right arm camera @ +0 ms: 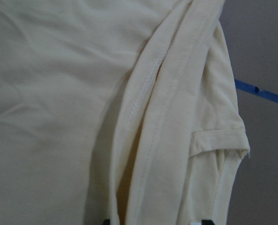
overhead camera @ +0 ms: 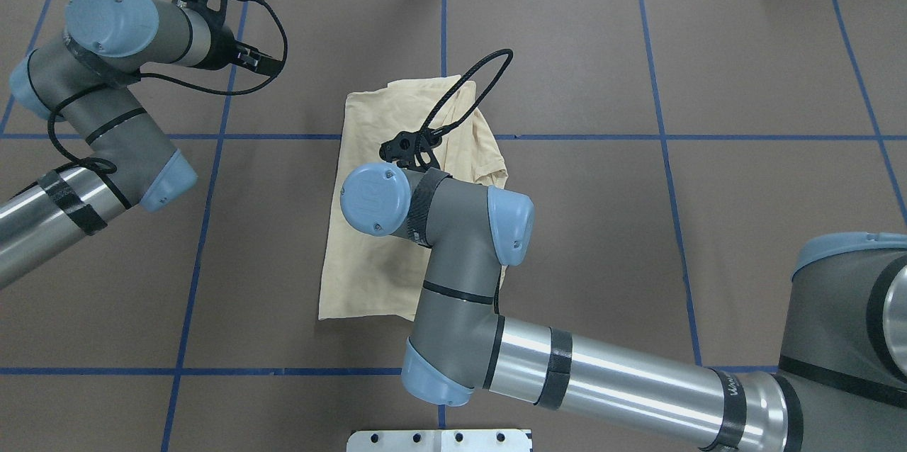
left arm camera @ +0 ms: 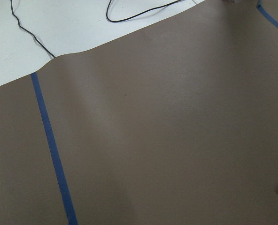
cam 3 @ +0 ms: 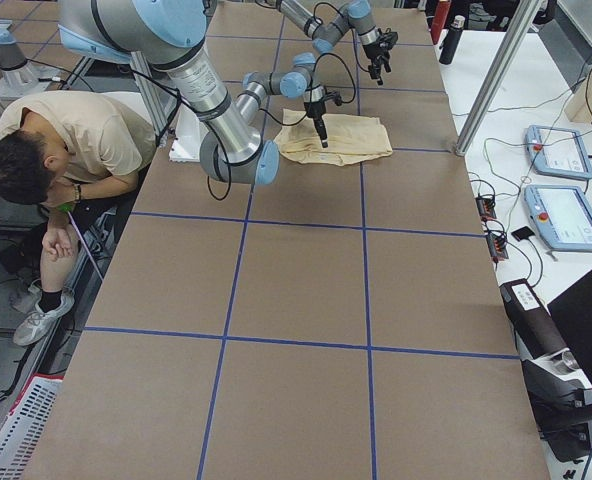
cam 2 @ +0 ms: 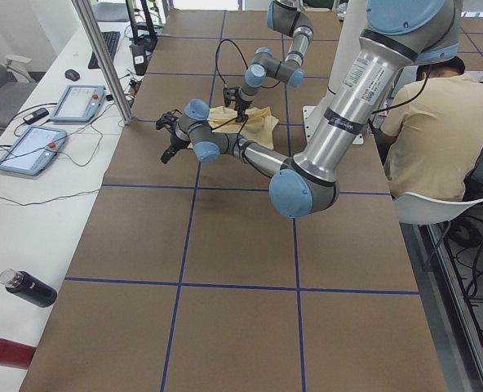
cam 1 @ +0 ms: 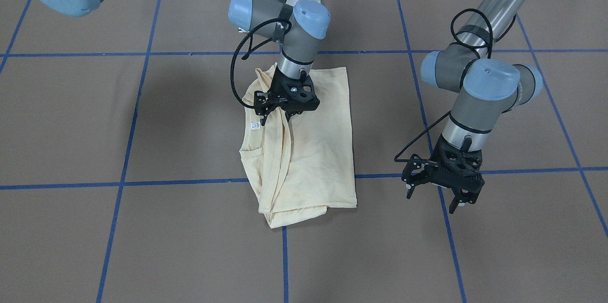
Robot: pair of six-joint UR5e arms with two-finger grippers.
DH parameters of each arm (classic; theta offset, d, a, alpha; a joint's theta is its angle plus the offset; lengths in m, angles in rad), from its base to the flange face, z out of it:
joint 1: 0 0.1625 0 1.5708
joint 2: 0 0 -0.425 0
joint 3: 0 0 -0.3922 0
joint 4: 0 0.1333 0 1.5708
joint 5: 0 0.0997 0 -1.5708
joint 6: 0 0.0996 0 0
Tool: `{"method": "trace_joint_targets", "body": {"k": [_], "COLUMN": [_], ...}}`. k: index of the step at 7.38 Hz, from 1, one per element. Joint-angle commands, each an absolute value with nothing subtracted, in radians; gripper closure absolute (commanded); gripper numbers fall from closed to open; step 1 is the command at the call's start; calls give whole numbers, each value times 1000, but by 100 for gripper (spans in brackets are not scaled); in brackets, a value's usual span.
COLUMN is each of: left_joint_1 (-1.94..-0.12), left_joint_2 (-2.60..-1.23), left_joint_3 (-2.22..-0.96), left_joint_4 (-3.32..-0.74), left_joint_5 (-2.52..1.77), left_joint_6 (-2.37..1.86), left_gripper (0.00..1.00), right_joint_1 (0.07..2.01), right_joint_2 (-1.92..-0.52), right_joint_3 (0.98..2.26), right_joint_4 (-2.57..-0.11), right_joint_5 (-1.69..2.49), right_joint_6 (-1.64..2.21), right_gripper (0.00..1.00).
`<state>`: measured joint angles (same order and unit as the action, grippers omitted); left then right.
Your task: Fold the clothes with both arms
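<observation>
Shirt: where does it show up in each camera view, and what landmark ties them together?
Front-facing: shirt at centre.
Overhead: shirt at centre.
Left: shirt far, upper middle.
Right: shirt far, upper middle.
Left wrist: not in it.
Right wrist: shirt fills the frame.
Landmark: blue tape line running under it.
</observation>
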<state>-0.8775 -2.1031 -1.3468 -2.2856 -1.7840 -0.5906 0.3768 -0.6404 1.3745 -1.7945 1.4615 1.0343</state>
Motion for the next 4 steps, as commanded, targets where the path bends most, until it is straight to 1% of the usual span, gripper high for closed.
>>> {"method": "trace_joint_targets", "body": {"k": [1,2,3,4], "left_joint_1": [-877,-877,-877,-877], "left_joint_2": [-2103,-2103,-2103,-2103], "left_joint_3": [-1347,-1347,-1347,-1347], "left_joint_4": [-2286,-2286,-2286,-2286], "left_joint_5": [-1784,-1784,-1784,-1784], "left_joint_6": [-591,-591,-591,-591], "left_gripper": [0,0,0,0], "right_joint_1": [406,423,428,428], "right_joint_2": [-769,-914,-1036,-1038], "right_joint_3": [1557,1751,1881,1900], "right_joint_4": [-1921,-1969,-1976,-1971], "right_joint_5": [1463,1463,1462,1460], "right_joint_6": [921,861,847,867], "right_gripper": [31,32,31,30]}}
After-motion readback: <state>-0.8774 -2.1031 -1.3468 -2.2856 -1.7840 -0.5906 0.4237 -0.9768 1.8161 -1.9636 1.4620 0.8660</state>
